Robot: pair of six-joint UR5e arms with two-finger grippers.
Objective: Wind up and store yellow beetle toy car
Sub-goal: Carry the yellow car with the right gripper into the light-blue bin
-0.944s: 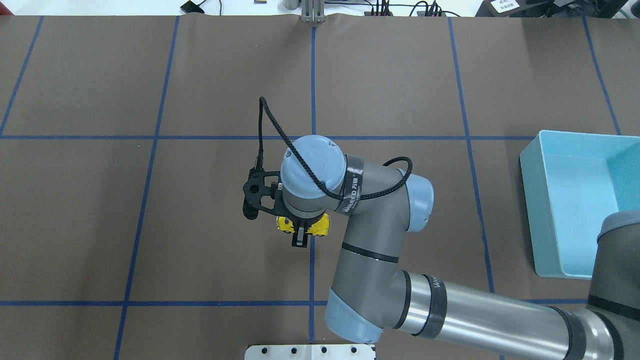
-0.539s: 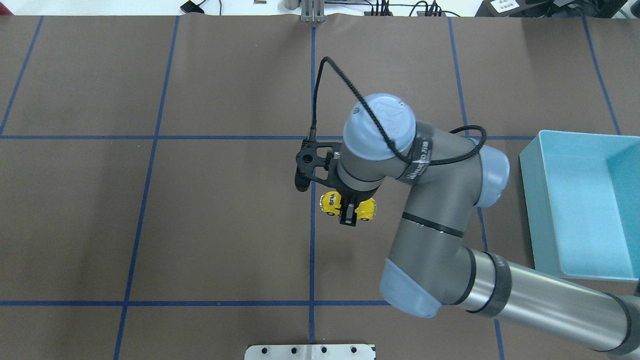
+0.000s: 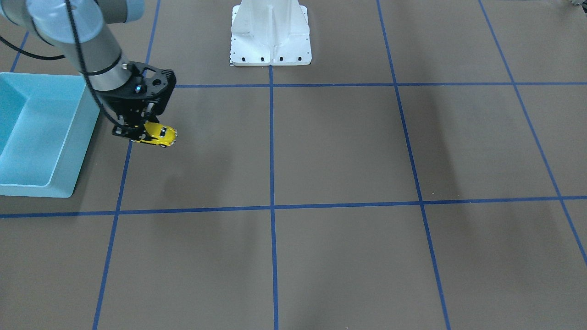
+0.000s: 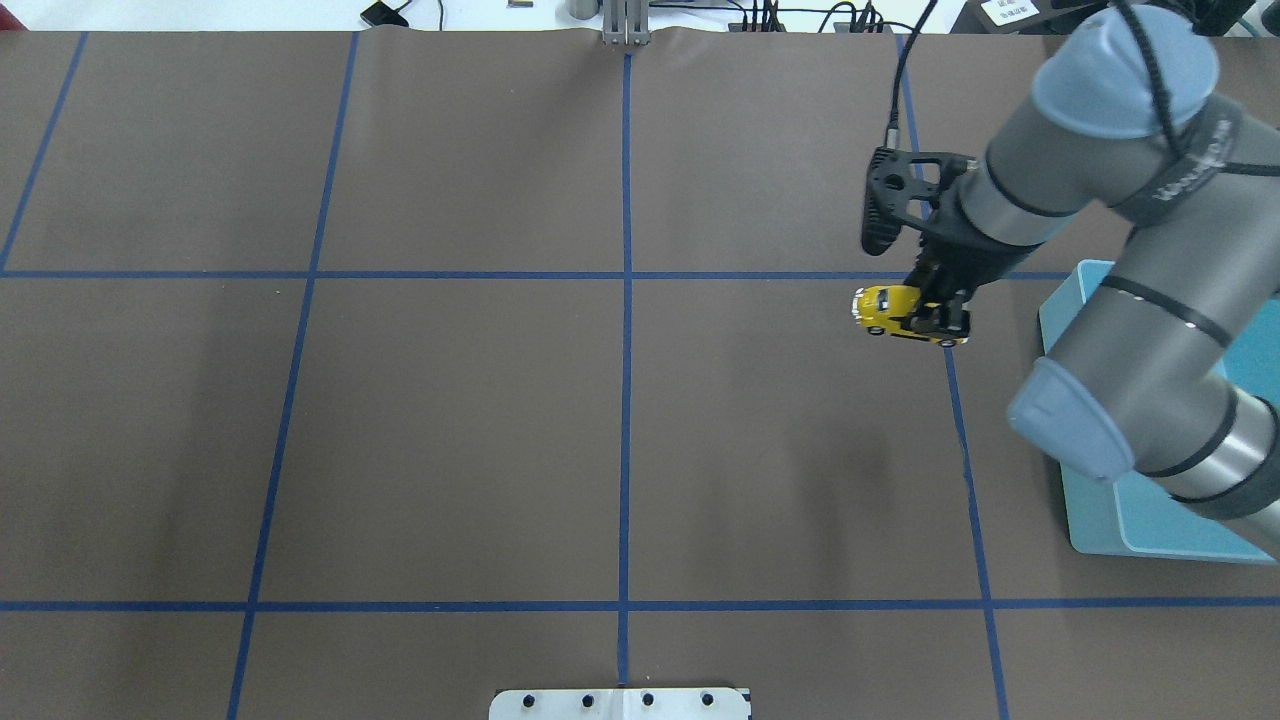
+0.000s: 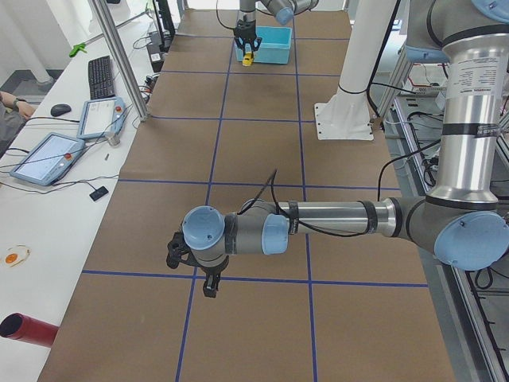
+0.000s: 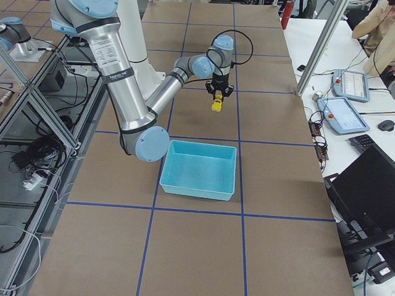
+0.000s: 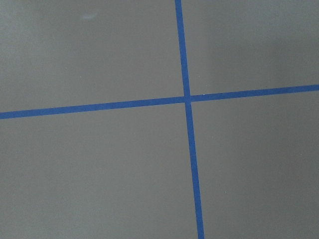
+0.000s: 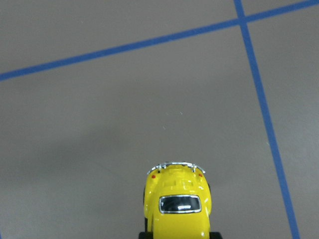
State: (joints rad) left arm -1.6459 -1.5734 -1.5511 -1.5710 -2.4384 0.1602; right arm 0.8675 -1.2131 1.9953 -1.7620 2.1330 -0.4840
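Note:
The yellow beetle toy car (image 4: 888,309) hangs above the brown mat, held around its middle by my right gripper (image 4: 940,320), which is shut on it. It is just left of the light blue bin (image 4: 1062,320) in the overhead view. From across the table the car (image 3: 159,134) tilts slightly, beside the bin (image 3: 69,137). The right wrist view has the car (image 8: 177,204) at its bottom edge, over bare mat. My left gripper (image 5: 208,286) shows only in the exterior left view, low over a blue line, and I cannot tell whether it is open or closed.
Blue tape lines grid the brown mat. The white robot base (image 3: 270,32) stands at the near edge. Touch panels (image 5: 48,155) and a keyboard lie on the side desk, where a person's arm (image 5: 6,107) rests.
My right arm has carried the car from the middle of the mat rightward and farther away, up to the bin's left side. The car has not turned in the grip.

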